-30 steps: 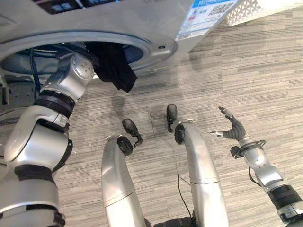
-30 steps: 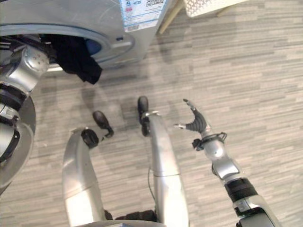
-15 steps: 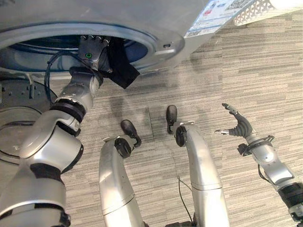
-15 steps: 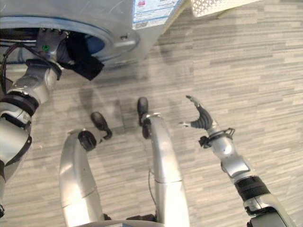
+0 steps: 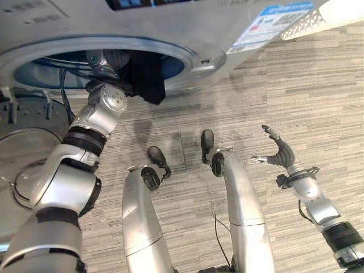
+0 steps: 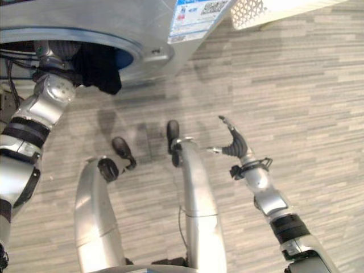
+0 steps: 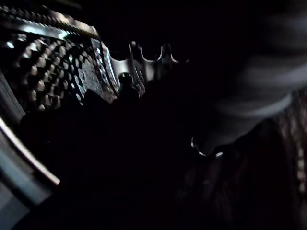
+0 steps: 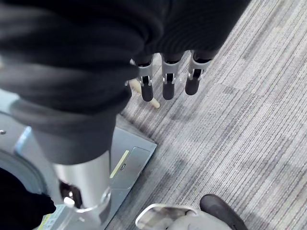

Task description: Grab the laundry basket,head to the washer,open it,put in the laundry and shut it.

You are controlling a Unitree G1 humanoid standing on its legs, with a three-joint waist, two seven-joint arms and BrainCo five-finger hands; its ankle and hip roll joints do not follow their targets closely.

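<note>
Grey striped carpet (image 5: pixel 318 96) covers the floor in front of the silver washer (image 5: pixel 170 23), whose round opening (image 5: pixel 170 60) stands open at the upper left of the eye views. Dark laundry (image 5: pixel 145 77) — a black garment — sits in that opening, bunched at its lower rim with one fold drooping just over the edge. The left hand (image 5: pixel 102 58) reaches into the opening right beside the garment, its wrist at the rim; the fingers are lost in the dark drum, so I cannot tell whether they grip the cloth. The left wrist view gives a dim glimpse of the perforated drum wall (image 7: pixel 53 72) with black fabric close by.

Below the opening, at the far left, the washer's round door (image 5: pixel 23 170) hangs swung open. A blue-and-white label (image 5: pixel 267 23) is stuck on the washer's front panel, and a white perforated basket (image 5: pixel 318 14) stands just past the machine's corner.

The right hand (image 5: pixel 278 154) hangs over bare carpet, well apart from the washer — fingers loosely spread, thumb out, holding nothing.
</note>
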